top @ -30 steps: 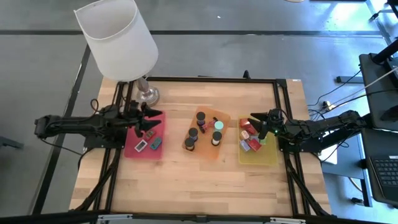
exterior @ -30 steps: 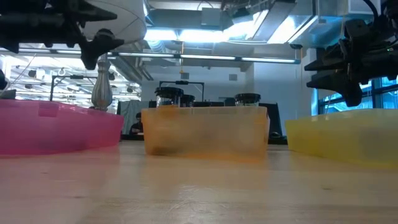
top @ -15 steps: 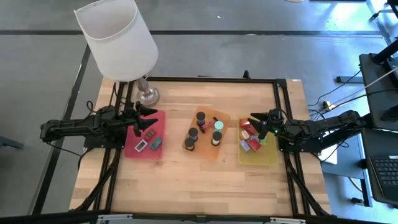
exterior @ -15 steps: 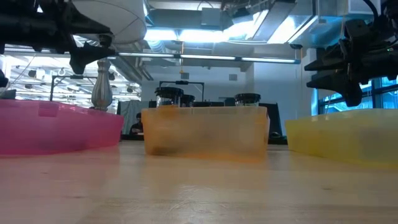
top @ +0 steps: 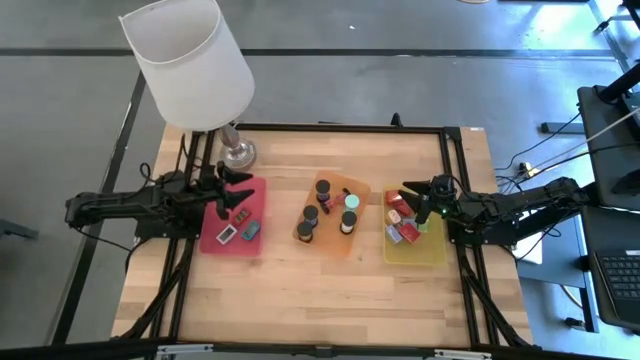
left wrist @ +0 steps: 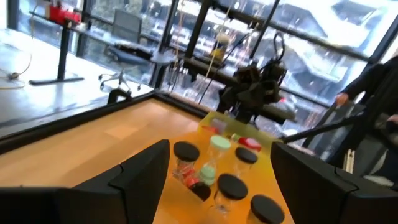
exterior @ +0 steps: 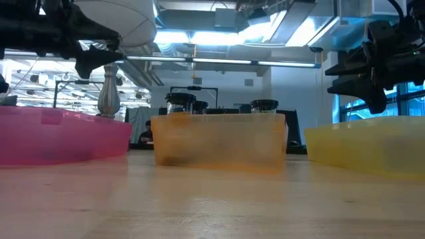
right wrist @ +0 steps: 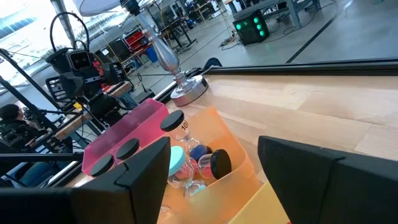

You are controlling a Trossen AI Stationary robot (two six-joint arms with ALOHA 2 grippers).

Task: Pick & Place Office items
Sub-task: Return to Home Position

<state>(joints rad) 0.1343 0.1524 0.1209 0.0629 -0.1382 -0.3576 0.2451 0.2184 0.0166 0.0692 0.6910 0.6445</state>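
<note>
High view: sorted, with office items in pink tray, orange tray and yellow tray, none loose on bench. Left claw and right claw spread wide, empty. Probably only homing left.

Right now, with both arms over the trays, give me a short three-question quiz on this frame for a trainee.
1. True or false: the teal round item lies in the yellow tray.
2. Which tray is nearest the lamp base? A pink, B orange, C yellow.
3. What do the left gripper and right gripper hold?
Key: 1 false, it lies in the orange tray. 2 A, the pink tray. 3 nothing; both are open, the left above the pink tray, the right above the yellow tray.
</note>
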